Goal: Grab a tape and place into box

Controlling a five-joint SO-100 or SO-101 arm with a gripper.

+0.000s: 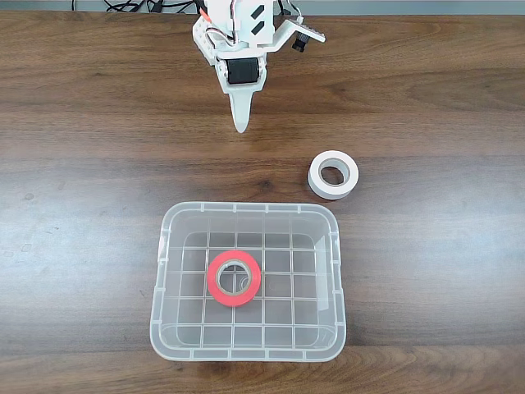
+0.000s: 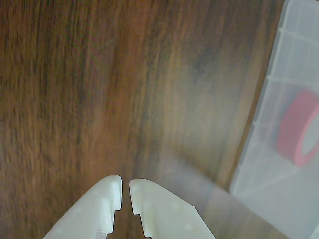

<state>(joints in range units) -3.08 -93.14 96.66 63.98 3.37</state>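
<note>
My gripper [image 2: 125, 185] hangs over bare wooden table [image 1: 82, 164] with its jaws nearly together — holding nothing. The red tape [image 1: 234, 278] lies flat inside the clear box [image 1: 168, 222], near its middle. A white roll [image 1: 333, 175] sits outside — just beyond the box's far right corner in the fixed view.

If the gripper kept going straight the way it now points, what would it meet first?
Probably the bare table: in the wrist view the gripper points at wood, with the box off to the right.
</note>
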